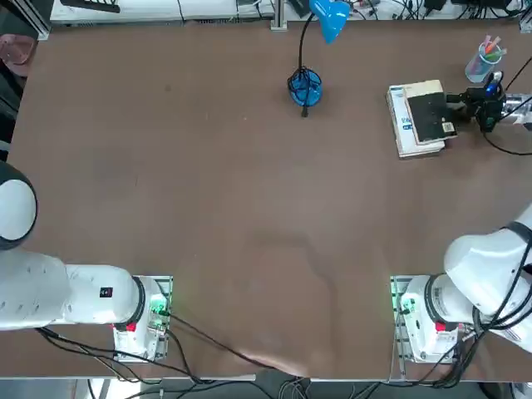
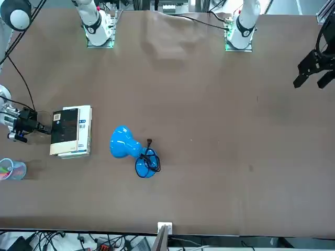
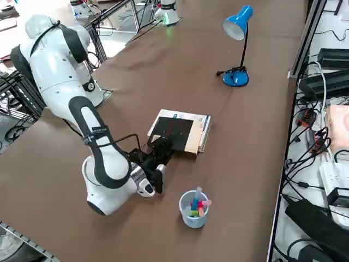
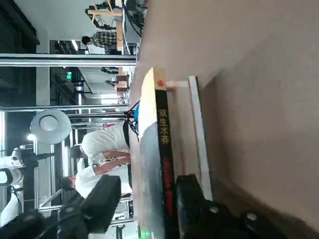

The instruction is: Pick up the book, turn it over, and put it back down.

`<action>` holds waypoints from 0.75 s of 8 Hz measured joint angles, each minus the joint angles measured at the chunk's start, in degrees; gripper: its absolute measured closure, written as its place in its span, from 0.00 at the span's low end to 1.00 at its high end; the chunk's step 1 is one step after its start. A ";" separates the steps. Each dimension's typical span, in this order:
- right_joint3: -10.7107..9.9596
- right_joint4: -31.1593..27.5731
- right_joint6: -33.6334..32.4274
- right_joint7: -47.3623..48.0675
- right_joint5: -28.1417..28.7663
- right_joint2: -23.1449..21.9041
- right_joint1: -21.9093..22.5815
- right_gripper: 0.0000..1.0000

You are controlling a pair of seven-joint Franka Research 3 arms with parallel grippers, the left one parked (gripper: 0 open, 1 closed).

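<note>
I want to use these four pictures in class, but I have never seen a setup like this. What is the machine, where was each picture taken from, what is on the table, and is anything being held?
Two robot arms sit side by side at a brown table; only the right one works. The pictures show the same moment from overhead, from across the table, from the robot's right side, and from a camera on the working arm's wrist. On the table are two stacked books, a black-covered book on a white book, a blue desk lamp and a cup of coloured pens. The right gripper reaches in from the table's edge. In the wrist view its two fingers straddle the black book's edge, one above the cover and one beneath, not visibly clamped. The book still lies flat, not yet lifted.
</note>
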 joint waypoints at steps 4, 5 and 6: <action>0.00 0.09 -1.45 -0.15 0.51 0.09 -0.33 0.86; 0.00 0.47 -2.14 -0.15 0.61 0.11 -0.42 0.90; 0.00 1.53 -3.32 0.42 0.64 0.12 -0.46 0.90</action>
